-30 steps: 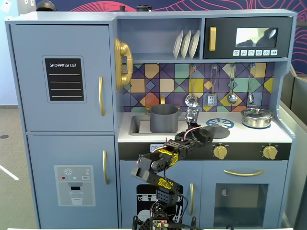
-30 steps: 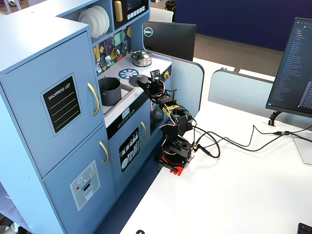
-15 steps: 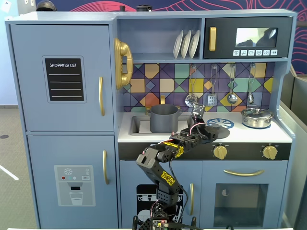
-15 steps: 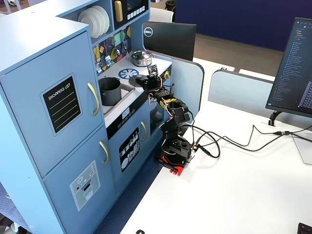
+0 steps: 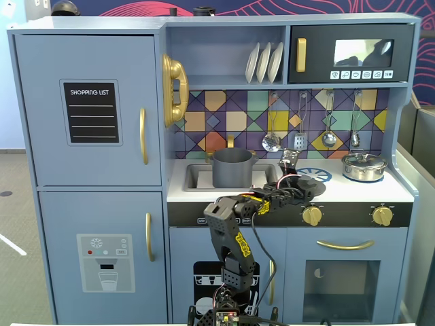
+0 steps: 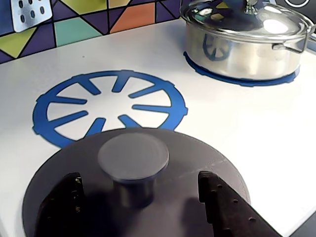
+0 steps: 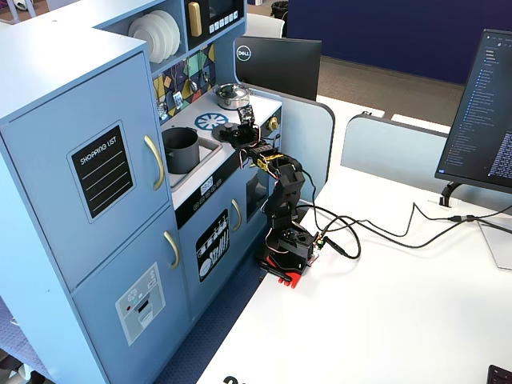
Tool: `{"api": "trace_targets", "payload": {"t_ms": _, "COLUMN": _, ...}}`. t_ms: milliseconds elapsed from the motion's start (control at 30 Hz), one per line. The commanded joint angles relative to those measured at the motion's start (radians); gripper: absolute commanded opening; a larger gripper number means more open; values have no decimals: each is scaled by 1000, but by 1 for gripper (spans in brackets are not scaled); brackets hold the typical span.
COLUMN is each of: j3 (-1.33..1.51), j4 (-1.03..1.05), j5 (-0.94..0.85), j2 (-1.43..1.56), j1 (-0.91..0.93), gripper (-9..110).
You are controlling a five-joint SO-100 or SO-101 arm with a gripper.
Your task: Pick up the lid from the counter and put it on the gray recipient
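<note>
One matte round lid (image 6: pixel 133 197), knobbed

The lid (image 6: pixel 133 192) is showing matte dark gray, lying on the white counter (image 6: pixel 247 128) beside a printed blue burner ring (image 6: pixel 111 106), with the black gripper (image 6: pixel 148 207) fingers over it. The silver pot (image 6: pixel 244 37) is gleaming shiny chrome on a second blue ring, and the gray recipient (image 5: pixel 232 168) is looking dark gray. The backsplash (image 5: pixel 231 119) is showing multicolored geometric tiles in purple, yellow, teal and orange.
</note>
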Motion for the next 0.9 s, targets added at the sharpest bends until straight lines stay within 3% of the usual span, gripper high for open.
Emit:
{"api": "trace_targets", "payload": {"t_ms": 0, "j3": -101, "j4": -51, "j5": 12, "j2": -44, "j1": -18, "gripper": 20}}
{"api": "trace_targets", "payload": {"t_ms": 233, "j3": -143, "j4": -71, "j5": 11, "j2": -109, "j1": -29, "gripper": 16}}
{"api": "trace_targets", "payload": {"t_ms": 367, "j3": -135, "j4": -80, "j5": -29, "j2": -117, "j1": -46, "gripper": 0}}
{"api": "trace_targets", "payload": {"t_ms": 867, "j3": -106, "j4": -101, "j5": -12, "j2": 11, "j1": -54, "gripper": 0}}
